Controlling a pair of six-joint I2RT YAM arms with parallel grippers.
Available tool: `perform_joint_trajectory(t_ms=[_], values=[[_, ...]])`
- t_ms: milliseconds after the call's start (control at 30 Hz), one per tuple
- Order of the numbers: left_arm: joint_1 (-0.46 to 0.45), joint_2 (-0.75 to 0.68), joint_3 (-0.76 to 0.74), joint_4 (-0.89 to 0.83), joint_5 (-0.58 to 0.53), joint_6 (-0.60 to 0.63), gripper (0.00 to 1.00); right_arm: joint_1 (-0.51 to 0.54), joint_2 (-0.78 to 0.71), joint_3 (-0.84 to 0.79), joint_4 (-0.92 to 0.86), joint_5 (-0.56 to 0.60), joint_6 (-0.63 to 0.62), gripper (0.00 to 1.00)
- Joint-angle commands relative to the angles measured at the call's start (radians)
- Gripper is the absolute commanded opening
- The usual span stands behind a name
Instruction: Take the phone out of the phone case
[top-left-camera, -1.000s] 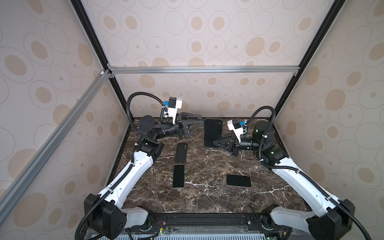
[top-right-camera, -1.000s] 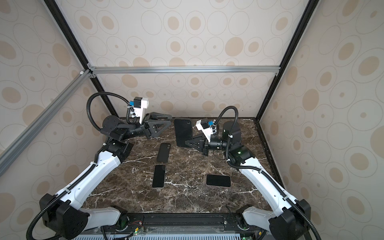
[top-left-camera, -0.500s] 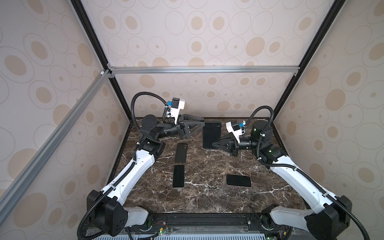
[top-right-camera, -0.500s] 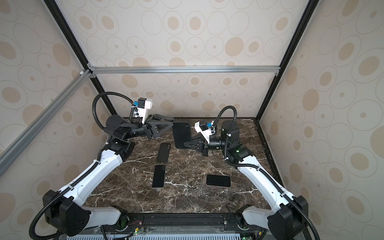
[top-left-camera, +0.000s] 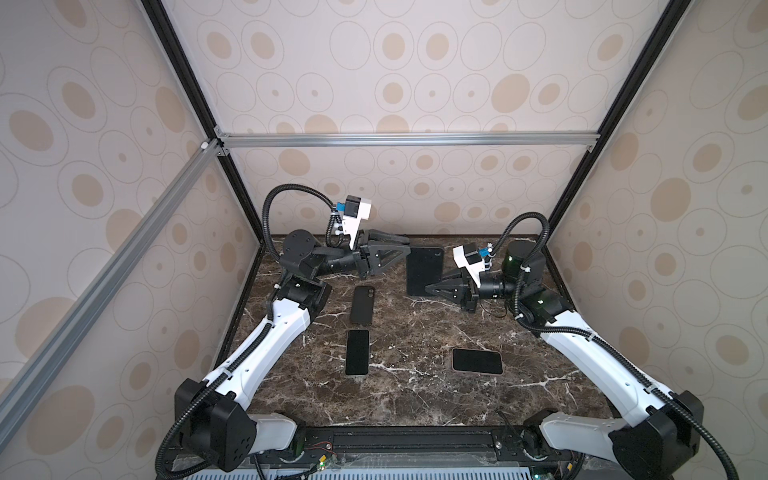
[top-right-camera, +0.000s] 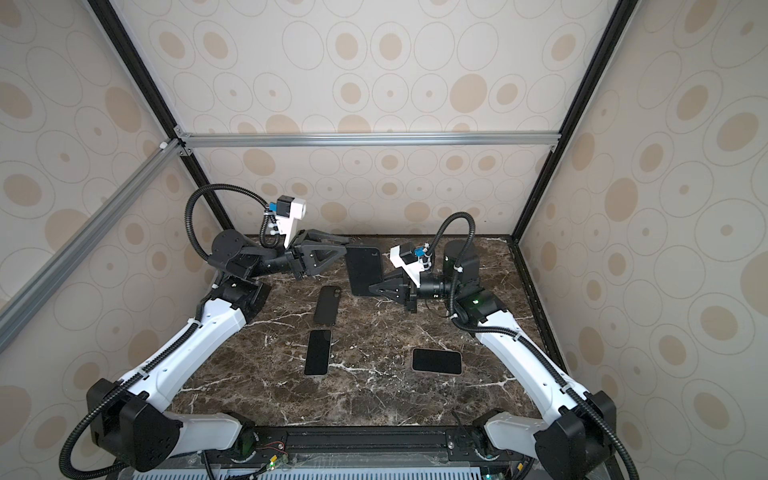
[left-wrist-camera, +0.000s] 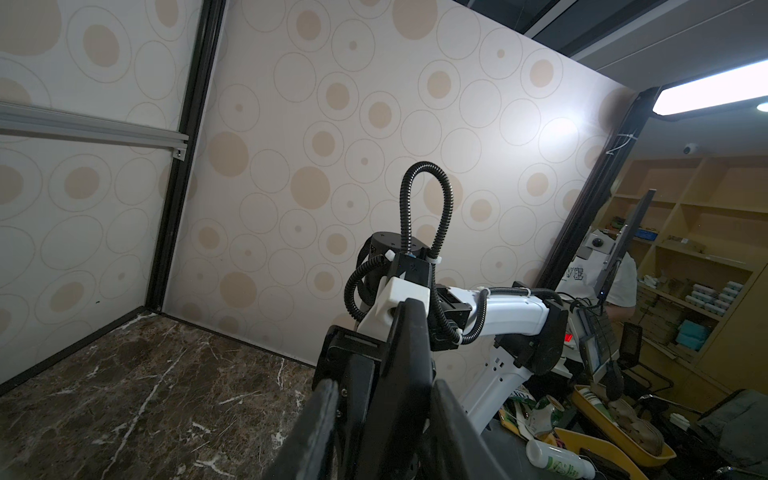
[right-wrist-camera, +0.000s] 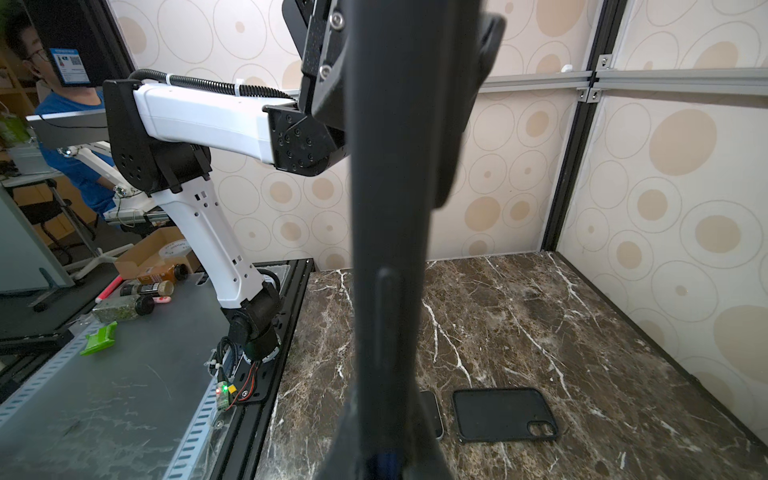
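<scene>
1. The right gripper (top-left-camera: 427, 288) is clenched on the lower edge of the phone case (top-left-camera: 424, 270), a matte black slab with rounded corners. It holds the case upright above the rear centre of the table (top-left-camera: 415, 395). The phone inside cannot be told apart from the case.
2. The left gripper (top-left-camera: 407, 245) straddles the slab's upper left corner. Its black wedge-shaped fingers (left-wrist-camera: 320, 415) stand parted, and the left wrist view shows a gap on one side.
3. Edge-on in the right wrist view, the phone case (right-wrist-camera: 395, 208) is slim and smooth, with one long raised button.
4. The table is dark brown marble with white veins.
5. A loose black case (top-left-camera: 361, 304) with a camera cutout lies flat on it.
6. A glossy lengthwise handset (top-left-camera: 357, 352) with a pale rim lies just in front of that case.
7. A glossy sideways handset (top-left-camera: 477, 361) lies well apart to the right.
</scene>
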Motion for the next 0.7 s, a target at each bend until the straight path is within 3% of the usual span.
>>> perform_joint_trajectory(t_ms=[0,167,300,433,533,667], values=[[0.039,0.014,0.020,0.083,-0.062,-0.067,0.36,0.017,-0.055,0.005,-0.003,-0.128,-0.137,0.00],[0.052,0.016,0.013,0.057,-0.074,-0.050,0.34,0.028,-0.065,0.005,-0.026,-0.146,-0.158,0.00],[0.053,0.009,0.018,-0.067,-0.094,0.040,0.34,0.030,-0.075,0.004,-0.007,-0.138,-0.136,0.00],[0.052,-0.023,0.015,-0.116,-0.116,0.102,0.34,0.029,-0.070,0.016,-0.041,0.044,-0.071,0.00],[0.051,-0.063,0.003,-0.066,-0.119,0.111,0.39,0.030,-0.039,0.055,-0.122,0.109,-0.030,0.00],[0.042,-0.088,-0.019,0.075,-0.065,0.048,0.46,0.029,-0.035,0.009,-0.020,0.105,0.025,0.00]])
